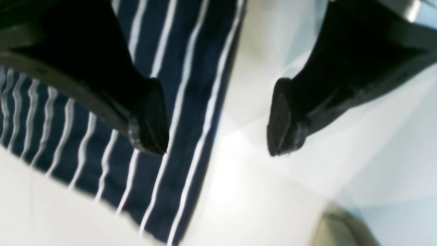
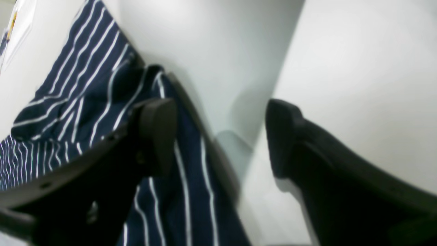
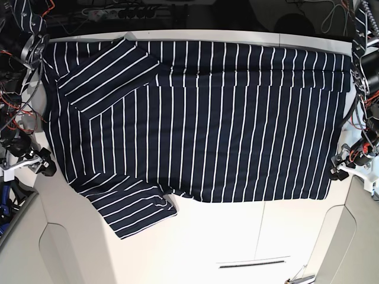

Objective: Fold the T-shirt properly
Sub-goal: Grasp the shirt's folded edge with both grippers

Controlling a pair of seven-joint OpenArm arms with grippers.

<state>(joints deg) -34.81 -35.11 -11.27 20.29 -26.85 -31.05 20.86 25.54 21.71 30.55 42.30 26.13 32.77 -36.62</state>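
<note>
Both claws gape at T-shirt side edges; table bare below.

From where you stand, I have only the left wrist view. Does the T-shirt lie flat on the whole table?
Observer: No. In the base view the T-shirt is spread wide, with one sleeve folded over its body.
Operator: And the other sleeve?
Observer: The other sleeve sticks out at the near edge.
Operator: Is the right end effector gripping cloth?
Observer: No. The right end effector is open, one finger over the fabric.
</note>
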